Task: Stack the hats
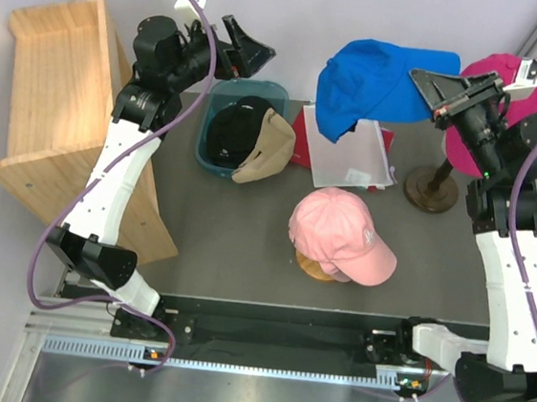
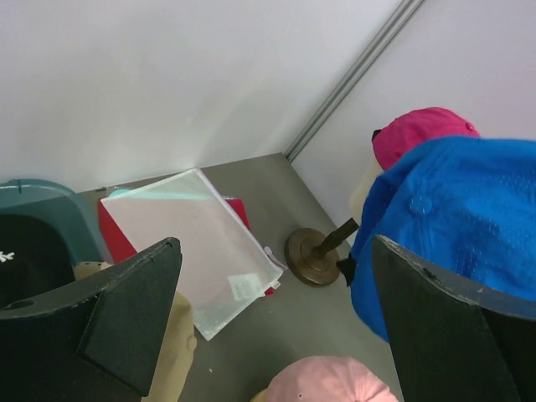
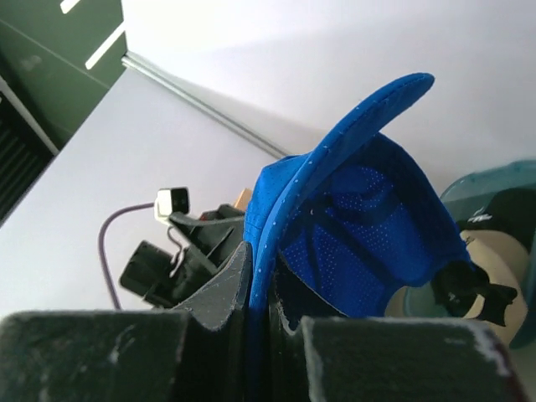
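Right wrist view: right fingers (image 3: pixel 219 293) clamp the blue cap (image 3: pixel 360 234); left fingers (image 2: pixel 126 310) gape wide, empty.

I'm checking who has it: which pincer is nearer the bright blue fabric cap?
Right. The right pincer is shut on the edge of the bright blue fabric cap, holding it aloft; the left pincer hangs open, apart, off to its left.

We see bright, even, diffuse light from above, with only a soft shadow under the pink cap (image 1: pixel 342 230) on the grey surface (image 1: pixel 235 246). The overhead view is sharp. Close to the wrist lenses the left claw (image 2: pixel 276 251) and right claw (image 3: pixel 260 268) look dark and slightly soft; the blue cap (image 3: pixel 368 218) looks vivid.
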Robot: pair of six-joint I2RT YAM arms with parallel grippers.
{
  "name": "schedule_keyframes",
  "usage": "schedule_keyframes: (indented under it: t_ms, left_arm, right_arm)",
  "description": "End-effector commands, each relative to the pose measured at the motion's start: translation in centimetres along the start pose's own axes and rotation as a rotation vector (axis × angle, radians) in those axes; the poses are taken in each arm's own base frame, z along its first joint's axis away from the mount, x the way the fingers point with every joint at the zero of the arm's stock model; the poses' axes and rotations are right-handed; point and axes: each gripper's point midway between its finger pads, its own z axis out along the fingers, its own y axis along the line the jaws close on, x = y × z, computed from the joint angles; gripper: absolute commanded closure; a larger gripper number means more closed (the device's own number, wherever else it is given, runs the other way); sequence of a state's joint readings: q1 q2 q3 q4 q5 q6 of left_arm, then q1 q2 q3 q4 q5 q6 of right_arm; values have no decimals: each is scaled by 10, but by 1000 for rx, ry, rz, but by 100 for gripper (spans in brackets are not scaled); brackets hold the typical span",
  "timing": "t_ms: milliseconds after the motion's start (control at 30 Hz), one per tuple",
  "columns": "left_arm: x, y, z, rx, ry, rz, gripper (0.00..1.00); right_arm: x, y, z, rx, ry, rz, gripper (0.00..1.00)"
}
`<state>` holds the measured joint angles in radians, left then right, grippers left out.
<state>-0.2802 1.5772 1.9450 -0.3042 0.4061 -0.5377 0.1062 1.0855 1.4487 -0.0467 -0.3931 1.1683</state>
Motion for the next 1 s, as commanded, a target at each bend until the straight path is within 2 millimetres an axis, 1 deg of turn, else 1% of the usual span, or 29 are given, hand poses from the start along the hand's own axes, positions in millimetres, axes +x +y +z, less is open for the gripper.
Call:
schedule_keyframes:
  t_ms: [0,33,67,100,133,167,200,233,267,333,367,433,467,600,633,667,700,733,800,833,867,933,967]
  left_arm:
    - [-17,-8,-7,2,-44,48,2]
    - [-17,-8,-6,3,-43,45,1]
    - [-16,-7,-5,1,-43,44,1]
    - [-15,-6,-5,-1,-39,42,1]
    - [-14,-4,-4,-6,-37,42,2]
    - [-14,-3,-4,-7,-38,42,1]
    - [-11,-1,-2,-8,-30,43,1]
    - [-10,0,-2,-8,-25,44,1]
    - [-7,3,0,-11,-15,44,1]
    - [-2,7,2,-11,3,44,1]
    - [-1,8,2,-10,8,50,2]
    - [1,10,3,-13,19,53,1]
    - [2,12,3,-18,23,56,1]
    - [4,17,3,-29,35,54,1]
    - [5,19,2,-33,40,53,1]
    - [7,21,2,-36,45,49,1]
    - [7,22,1,-41,49,46,2]
    - [8,24,0,-43,51,45,1]
    - [10,28,-1,-53,57,42,2]
    - [11,28,-2,-53,60,39,1]
    - [14,31,-3,-59,68,35,1]
    - [13,32,-5,-62,66,33,2]
    - [14,33,-5,-62,67,31,1]
  right_arm:
    - [-35,1,18,-1,-100,-138,100]
    - [-40,-8,27,14,-106,-149,100]
    - [-52,2,28,-13,-141,-178,100]
    - [-59,1,33,-18,-162,-204,100]
    - [-67,4,36,-38,-187,-223,100]
    - [-79,-1,42,-33,-212,-236,100]
    - [-83,2,44,-46,-223,-241,100]
    - [-99,-5,47,-45,-261,-261,100]
    - [-111,-4,45,-47,-293,-278,100]
    - [-125,-5,44,-50,-329,-297,100]
    - [-138,-10,43,-37,-356,-315,100]
    - [-150,-16,41,-26,-383,-330,100]
    - [-159,-22,37,-9,-406,-342,100]
    - [-182,-35,25,48,-489,-393,100]
    - [-184,-32,21,46,-507,-400,100]
    - [-186,-39,19,66,-519,-408,100]
    - [-190,-41,14,84,-546,-416,100]
    - [-191,-37,9,90,-562,-428,100]
    - [-197,-49,0,139,-594,-434,100]
    - [-197,-46,-8,152,-608,-434,100]
    - [-200,-59,-15,188,-621,-433,100]
    - [-203,-59,-29,214,-649,-449,100]
    - [-206,-71,-37,251,-660,-456,100]
